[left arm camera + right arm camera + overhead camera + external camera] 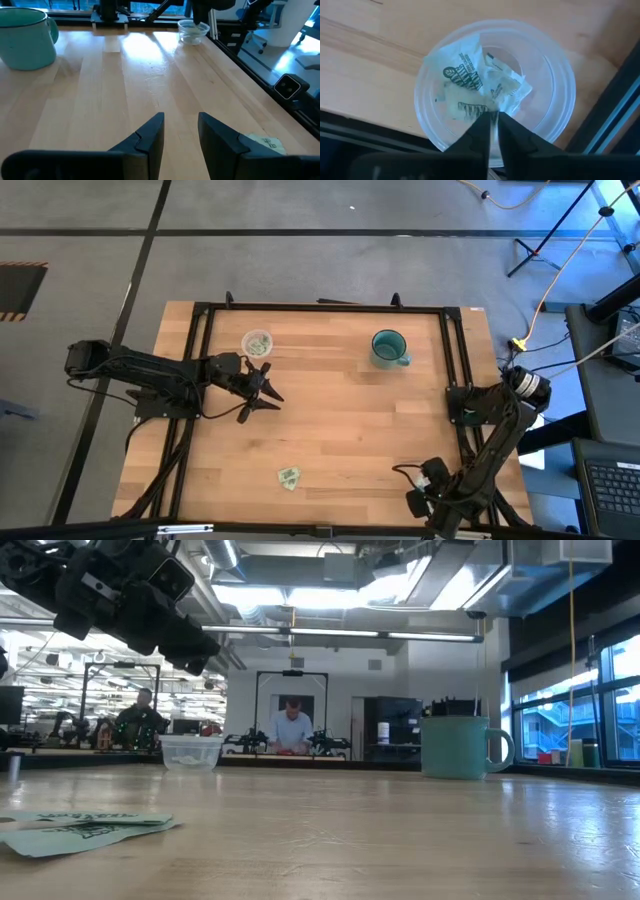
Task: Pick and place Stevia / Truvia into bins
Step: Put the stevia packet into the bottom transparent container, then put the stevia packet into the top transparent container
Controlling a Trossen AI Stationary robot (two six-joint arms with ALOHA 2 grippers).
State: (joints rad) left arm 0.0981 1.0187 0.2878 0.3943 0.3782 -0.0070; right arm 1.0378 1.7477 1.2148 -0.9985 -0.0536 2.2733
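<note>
Left gripper: fingers part open, nothing between them, hanging over bare wood left of centre in the overhead picture. Right gripper: fingers drawn almost together, just a sliver of gap, pointing straight down into the right cup. I can't tell whether the tips touch anything.

That wrist camera is my only look inside that cup: several packets in it, crumpled, green leaf print facing up. From overhead the cup is buried under the folded right arm at the lower right. The left wrist camera catches it small at its upper right, rim and wall.

The left cup sits upper left of the overhead frame with packets in it, count unreadable. Its clear wall shows low across the boards, left of centre in the table-level picture.

Loose packets lie at lower centre overhead. At table level they are the flat overlapping pieces at the lower left, and I can't count them. One pokes out behind my left gripper's right-hand finger, cut off.

Teal mug stands upper right of centre. The table is pale wooden planking in a black frame. Beyond it is a lit workshop with two people at benches.
</note>
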